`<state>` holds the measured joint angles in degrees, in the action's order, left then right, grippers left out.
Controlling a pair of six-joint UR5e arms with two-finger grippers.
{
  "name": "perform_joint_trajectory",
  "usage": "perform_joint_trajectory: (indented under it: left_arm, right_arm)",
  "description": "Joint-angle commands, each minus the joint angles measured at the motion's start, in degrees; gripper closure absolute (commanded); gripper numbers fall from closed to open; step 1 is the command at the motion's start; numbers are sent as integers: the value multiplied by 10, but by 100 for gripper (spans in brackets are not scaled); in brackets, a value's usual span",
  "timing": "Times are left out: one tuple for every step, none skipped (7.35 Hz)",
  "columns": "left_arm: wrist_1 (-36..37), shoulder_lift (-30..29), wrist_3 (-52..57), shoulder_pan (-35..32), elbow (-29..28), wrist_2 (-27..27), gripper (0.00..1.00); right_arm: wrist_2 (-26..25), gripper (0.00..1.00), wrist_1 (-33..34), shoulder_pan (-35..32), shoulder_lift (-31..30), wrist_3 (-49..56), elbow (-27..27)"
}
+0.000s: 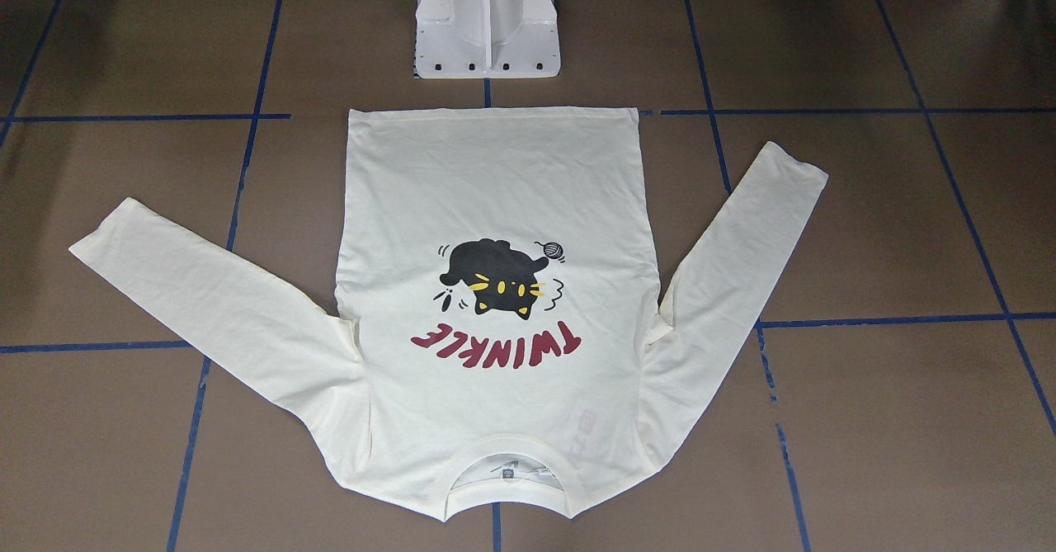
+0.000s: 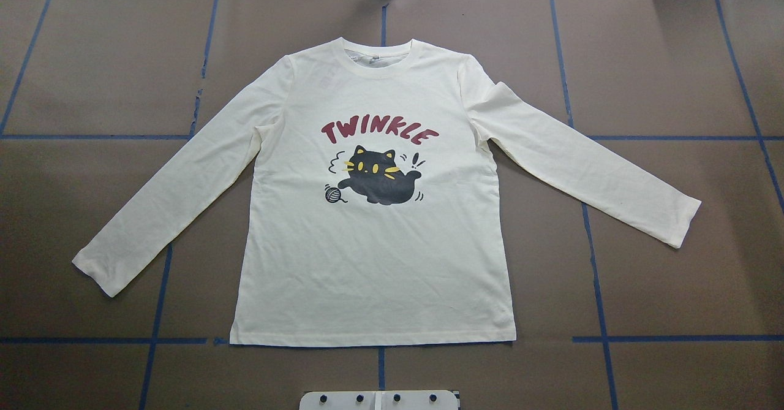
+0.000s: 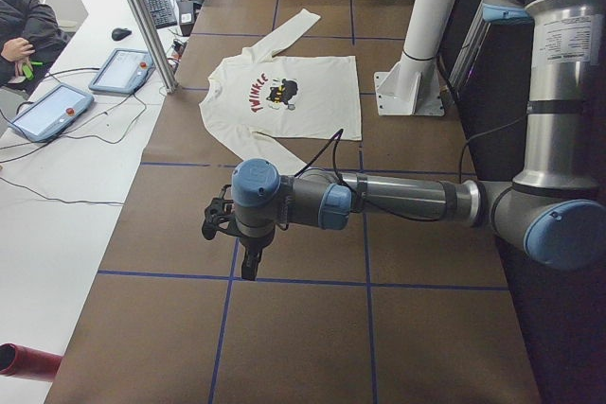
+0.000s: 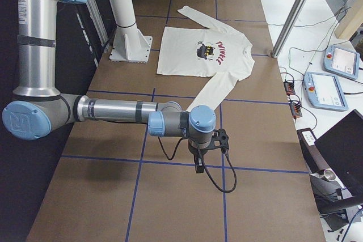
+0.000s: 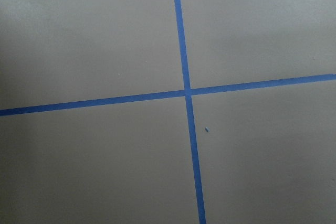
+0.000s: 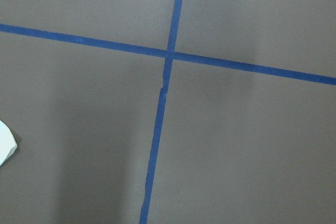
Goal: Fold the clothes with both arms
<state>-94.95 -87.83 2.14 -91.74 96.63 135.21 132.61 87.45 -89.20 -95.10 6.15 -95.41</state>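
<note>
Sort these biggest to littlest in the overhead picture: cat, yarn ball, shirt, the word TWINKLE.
1. shirt
2. TWINKLE word and cat, too alike to rank: word wider, cat taller
3. yarn ball

Robotics laboratory. Brown bench (image 2: 674, 60) gridded with blue tape (image 5: 186, 92); white pedestal (image 1: 487, 20); industrial left arm (image 3: 407, 198) and right arm (image 4: 113, 109); aluminium post (image 3: 142, 16); side desk (image 3: 57, 234) bearing pendants (image 3: 121, 71), keyboard (image 3: 159, 5), mouse (image 3: 120, 33); an operator (image 3: 24, 30) sits alongside.
</note>
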Motion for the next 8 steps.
perform_joint_trajectory:
  left_arm:
    - [-56,-2,-1,0,3,0,0]
    - [-97,-4,-2,0,-4,0,0]
    - [-138,-1,-1,0,-8,0,0]
    - [-170,3,1,0,-8,4,0]
    - [-195,2,-1,0,-7,3,0]
    - [-206,5,-1,0,-8,2,0]
    - [-206,5,-1,0,-7,2,0]
    - [-206,4,-1,0,-7,3,0]
  right_arm:
    - [-1,0,-1,1,10,-3,-40]
    - [-3,0,-11,1,24,-6,-49]
    - [-6,0,-23,1,33,-13,-40]
    - [0,0,-64,1,21,-15,-32]
    - [8,0,-92,1,15,-43,-29]
    - [7,0,-147,2,-1,-56,-34]
    - [13,0,-201,24,-27,-94,-32]
    - [21,0,-270,71,-45,-197,-30]
